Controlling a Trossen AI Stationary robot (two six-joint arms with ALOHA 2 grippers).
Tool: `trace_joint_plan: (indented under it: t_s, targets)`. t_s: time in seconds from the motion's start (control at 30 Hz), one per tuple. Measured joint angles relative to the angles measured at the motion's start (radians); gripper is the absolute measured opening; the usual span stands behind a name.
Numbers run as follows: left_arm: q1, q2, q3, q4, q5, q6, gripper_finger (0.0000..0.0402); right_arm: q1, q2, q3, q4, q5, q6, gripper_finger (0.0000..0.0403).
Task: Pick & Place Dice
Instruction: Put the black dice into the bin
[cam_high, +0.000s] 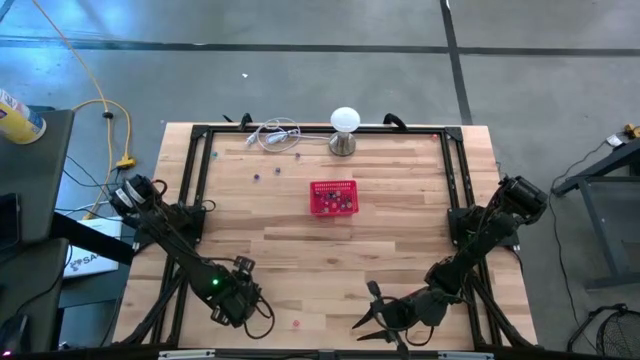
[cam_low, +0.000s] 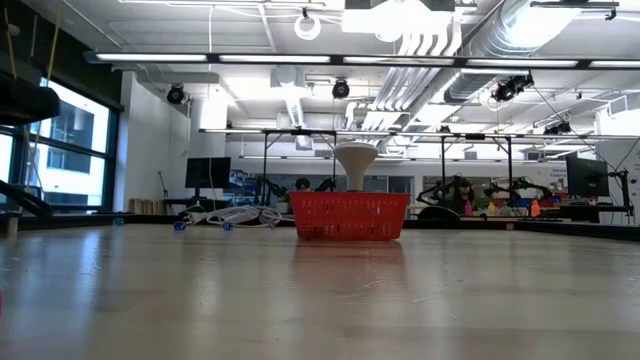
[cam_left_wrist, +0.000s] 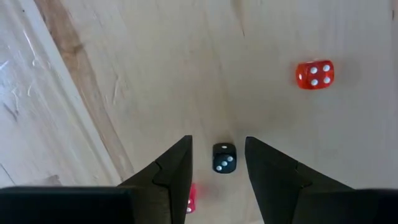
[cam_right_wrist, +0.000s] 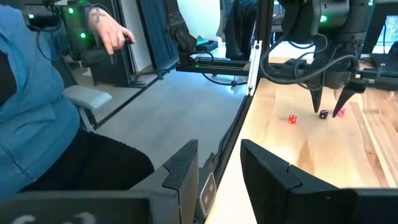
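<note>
The left gripper (cam_left_wrist: 217, 168) points down at the table's near-left part, its jaws parted on either side of a dark die (cam_left_wrist: 224, 157) that sits on the wood between them; the fingers (cam_left_wrist: 177, 171) do not touch it. A pink die (cam_left_wrist: 191, 197) lies beside one finger, and a red die (cam_left_wrist: 314, 74) lies near, apart from both. The right gripper (cam_right_wrist: 219, 174) hovers well above the near-right edge, jaws parted and holding nothing, aimed leftward along the near edge. The red mesh basket (cam_high: 333, 197) stands mid-table, holding more dice (cam_high: 336, 203). A few stray dice (cam_high: 279, 170) lie far left of it.
</note>
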Motion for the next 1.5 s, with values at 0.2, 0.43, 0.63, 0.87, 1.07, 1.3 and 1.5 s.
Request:
trace_joint_plan:
  t_s: [0.2, 0.43, 0.63, 0.87, 1.07, 1.3, 1.5]
  targets:
    - [-0.004, 0.000, 0.000, 0.000, 0.003, -0.003, 0.0138, -0.012, 0.000, 0.000, -0.016, -0.002, -0.019, 0.0110]
    - [-0.027, 0.001, 0.000, 0.000, -0.022, -0.016, 0.0138, -0.038, 0.000, 0.000, -0.055, -0.003, 0.009, 0.0110]
    - [-0.028, 0.001, -0.022, 0.002, -0.031, -0.018, 0.0138, -0.040, 0.000, 0.000, -0.053, -0.025, 0.010, 0.0110]
    - [-0.028, 0.002, -0.031, 0.015, -0.031, -0.018, 0.0138, -0.040, 0.000, 0.000, -0.053, -0.028, 0.012, 0.0110]
    - [-0.028, 0.001, -0.046, 0.029, -0.030, -0.018, 0.0138, -0.040, 0.000, 0.000, -0.051, -0.026, 0.012, 0.0110]
    - [-0.028, -0.004, -0.101, 0.108, -0.025, -0.025, 0.0138, -0.040, 0.000, 0.000, -0.051, -0.025, 0.012, 0.0110]
    - [-0.028, -0.003, -0.101, 0.101, -0.024, -0.025, 0.0138, -0.040, 0.000, 0.000, -0.051, -0.023, 0.012, 0.0110]
